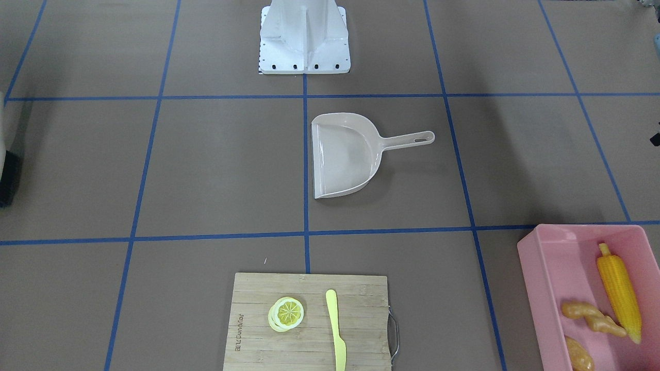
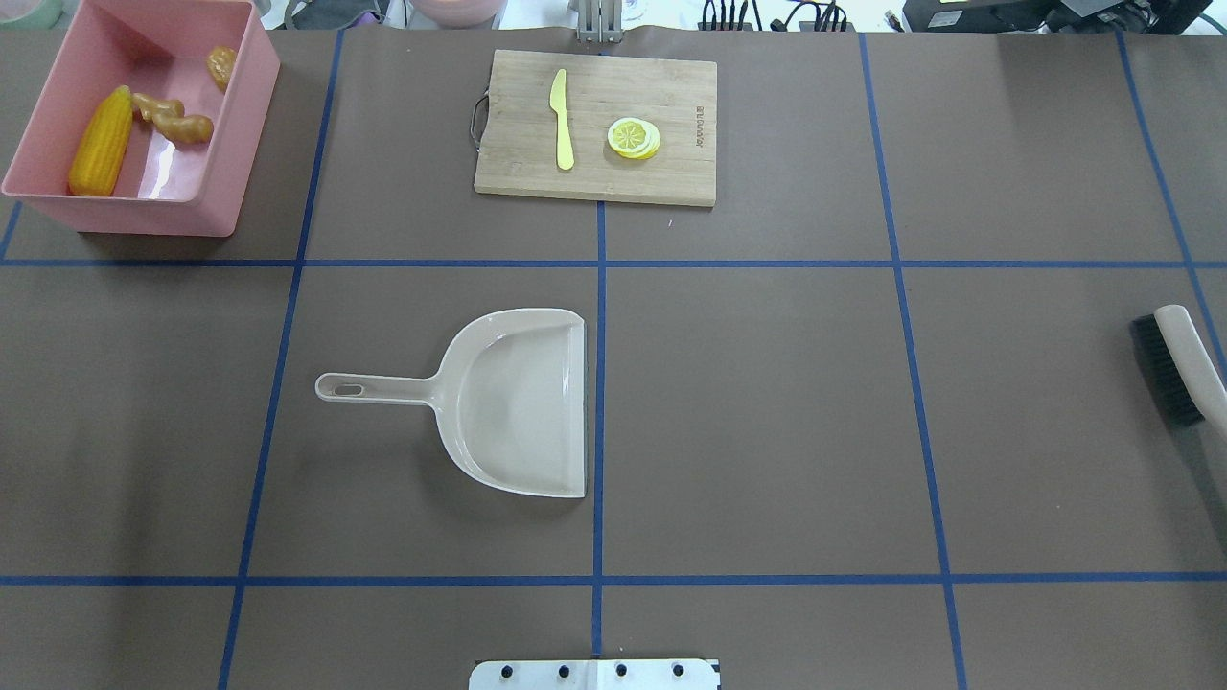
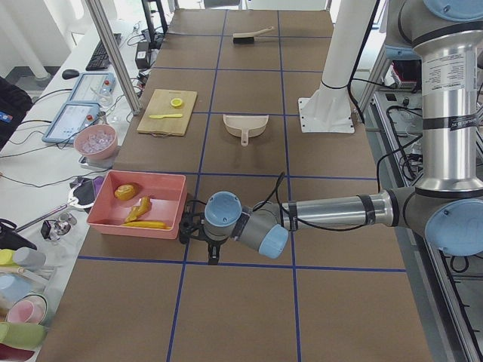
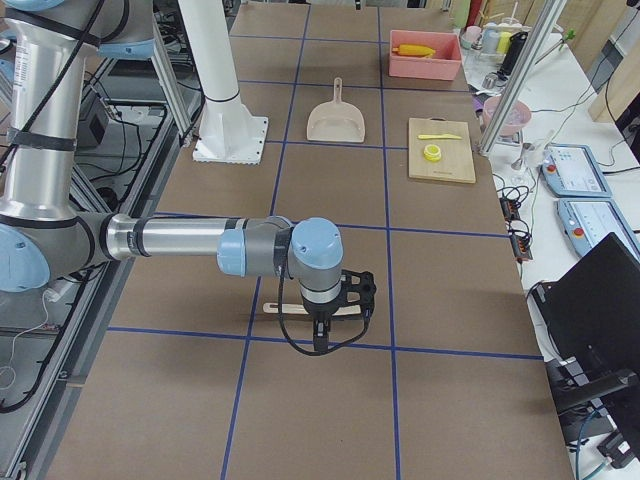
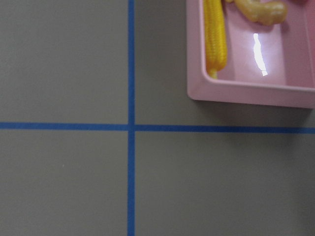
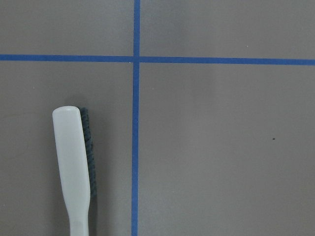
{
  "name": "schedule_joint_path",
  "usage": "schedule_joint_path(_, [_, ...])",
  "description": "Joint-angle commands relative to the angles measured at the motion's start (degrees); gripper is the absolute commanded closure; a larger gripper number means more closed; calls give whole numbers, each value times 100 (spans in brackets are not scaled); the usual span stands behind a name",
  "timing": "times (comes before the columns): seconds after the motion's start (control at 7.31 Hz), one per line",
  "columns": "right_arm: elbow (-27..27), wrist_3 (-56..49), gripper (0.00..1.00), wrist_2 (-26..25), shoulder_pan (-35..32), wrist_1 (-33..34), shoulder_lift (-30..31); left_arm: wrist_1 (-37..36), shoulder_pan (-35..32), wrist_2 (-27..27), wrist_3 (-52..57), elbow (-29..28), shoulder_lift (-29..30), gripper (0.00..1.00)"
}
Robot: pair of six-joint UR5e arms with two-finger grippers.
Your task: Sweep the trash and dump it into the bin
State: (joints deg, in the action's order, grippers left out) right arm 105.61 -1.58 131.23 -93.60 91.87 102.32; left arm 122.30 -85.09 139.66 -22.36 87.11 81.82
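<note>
Jaws on both arms show only in the two side views, and both are wide open. The left arm (image 3: 332, 211) is held well above the bench with its wrist just beside the pink bin (image 2: 134, 213). The right arm (image 4: 180, 240) hangs above the brush (image 2: 1174, 369), which lies flat on the bench at the far right end.

All three pieces of trash are inside the bin: the corn cob (image 2: 101, 153), the ginger root (image 2: 177, 120) and the potato (image 2: 222, 65). The dustpan (image 2: 518, 402) sits empty in the middle of the bench, well apart from the bin. On the cutting board (image 2: 518, 168) only the lemon slice (image 2: 634, 137) and the knife (image 2: 562, 120) are in sight.

By my reading, the sweeping and dumping look done, and nothing is left to collect.
</note>
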Motion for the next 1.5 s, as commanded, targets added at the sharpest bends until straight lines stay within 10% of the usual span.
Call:
schedule_joint_path(0.0, [-31, 0, 0, -1, 0, 15, 16, -929, -25, 9, 1016, -63, -53, 2])
schedule_joint_path(0.82, [-14, 0, 0, 253, 0, 25, 16, -3789, -621, -314, 2786, 1044, -9, 2])
schedule_joint_path(1.37, [4, -9, 0, 332, 0, 7, 16, -4013, -965, -887, 3296, 1387, 185, 2])
